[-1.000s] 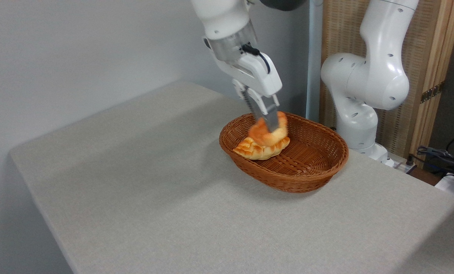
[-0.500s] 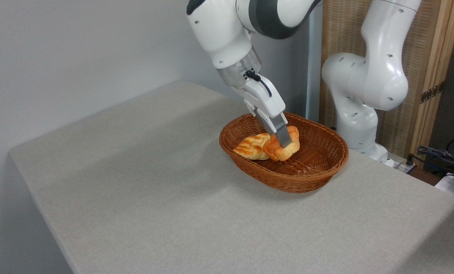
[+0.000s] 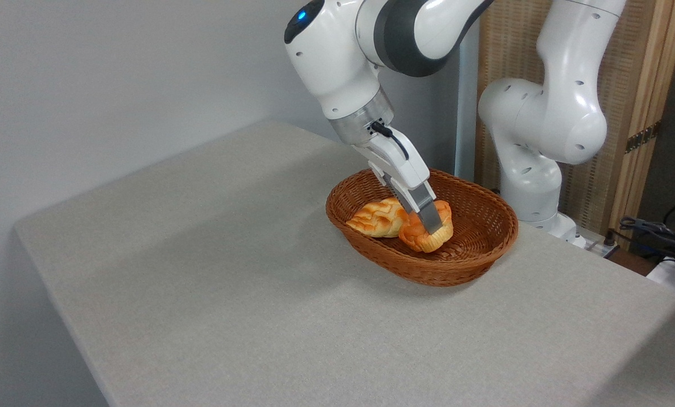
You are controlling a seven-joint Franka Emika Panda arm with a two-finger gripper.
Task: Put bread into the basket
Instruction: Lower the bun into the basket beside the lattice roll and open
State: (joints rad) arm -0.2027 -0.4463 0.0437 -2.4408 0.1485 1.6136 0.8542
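Your gripper (image 3: 431, 221) is down inside the basket (image 3: 473, 249) and its fingers are opening to let go of the bread (image 3: 425, 237), the small orange-golden bun, which sits low in the basket's hollow; you cannot tell from this angle whether the bun rests on the wicker floor or hangs just above it. The near finger (image 3: 428, 213) crosses the bun's top. Taking the basket's middle as the clock's centre, the bun is near the centre, and the paler braided loaf (image 3: 376, 218) lies at about nine o'clock, just beside the bun and seemingly touching it. The basket stands on the grey table (image 3: 213, 271), towards its far right part as you view it.
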